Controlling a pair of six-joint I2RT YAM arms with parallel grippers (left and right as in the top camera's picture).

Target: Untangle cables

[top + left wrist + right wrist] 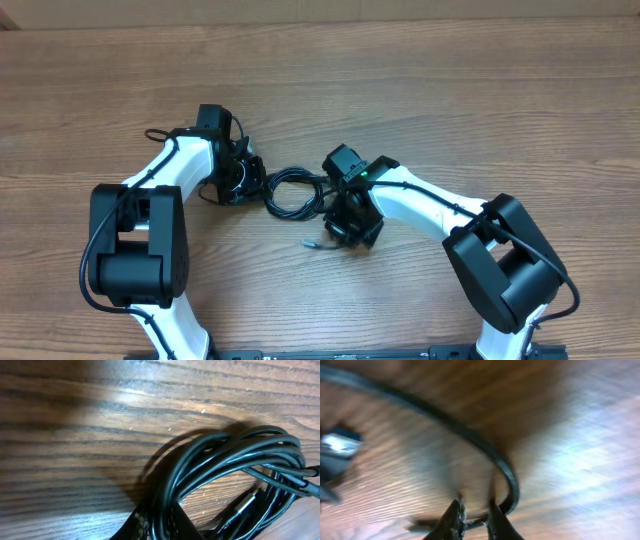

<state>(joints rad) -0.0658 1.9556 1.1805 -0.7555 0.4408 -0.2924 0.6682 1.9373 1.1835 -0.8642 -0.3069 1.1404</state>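
Left hand looks clamped on one side of the cables, which lie mid-bench, probably to anchor the coil. Right hand pinches a single strand at the opposite side, likely to draw it free.

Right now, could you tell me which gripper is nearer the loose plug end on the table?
Right. The right gripper sits just beside the loose plug end; the left gripper is farther off, beyond the coiled cables, toward the overhead view's upper left.
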